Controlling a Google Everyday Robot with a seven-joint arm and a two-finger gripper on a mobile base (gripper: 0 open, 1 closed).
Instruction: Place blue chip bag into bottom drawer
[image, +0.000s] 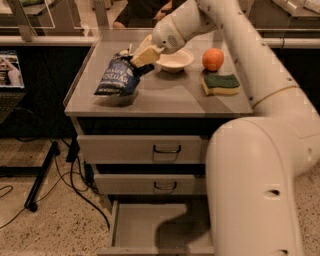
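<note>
The blue chip bag (117, 77) hangs tilted just above the grey cabinet top (165, 95), at its left side, white lettering facing me. My gripper (137, 56) is shut on the bag's top edge and holds it lifted. My arm reaches in from the upper right. The bottom drawer (150, 226) stands pulled open below the two shut upper drawers; its grey floor shows, partly hidden on the right by my arm's big white link.
On the cabinet top stand a white bowl (174, 60), an orange (213, 59) and a green-and-yellow sponge (220, 84). A laptop (10, 80) and a black stand with cables (45, 170) are at the left.
</note>
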